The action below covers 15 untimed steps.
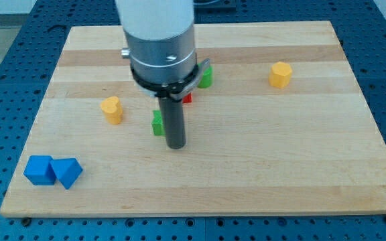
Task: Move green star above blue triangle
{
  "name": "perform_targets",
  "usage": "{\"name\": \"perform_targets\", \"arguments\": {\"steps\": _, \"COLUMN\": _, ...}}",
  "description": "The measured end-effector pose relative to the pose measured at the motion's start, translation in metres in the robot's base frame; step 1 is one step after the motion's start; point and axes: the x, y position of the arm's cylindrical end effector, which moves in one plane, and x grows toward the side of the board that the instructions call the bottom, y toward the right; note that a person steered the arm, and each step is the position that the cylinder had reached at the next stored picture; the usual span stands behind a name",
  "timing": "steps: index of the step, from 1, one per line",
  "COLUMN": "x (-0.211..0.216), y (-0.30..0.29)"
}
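Note:
My tip [176, 144] rests on the board just right of a green block [157, 124], which the rod partly hides; its shape cannot be made out. A second green block [207, 76] peeks out from behind the arm's body further up, its shape also unclear. The blue triangle [68, 173] lies at the view's bottom left, touching a blue cube [39, 169] on its left. Both are well left of and below my tip.
A yellow heart-like block [112, 109] sits left of the green block. A yellow hexagonal block [280, 74] sits at the upper right. A red block [187, 98] is mostly hidden behind the rod. The wooden board [260, 167] ends near the blue blocks.

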Motion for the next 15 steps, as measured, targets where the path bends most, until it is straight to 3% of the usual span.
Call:
{"name": "perform_targets", "arguments": {"steps": 2, "x": -0.051, "y": 0.019}}
{"name": "perform_targets", "arguments": {"steps": 8, "x": -0.007, "y": -0.073}}
{"name": "perform_targets", "arguments": {"steps": 15, "x": 0.004, "y": -0.117}}
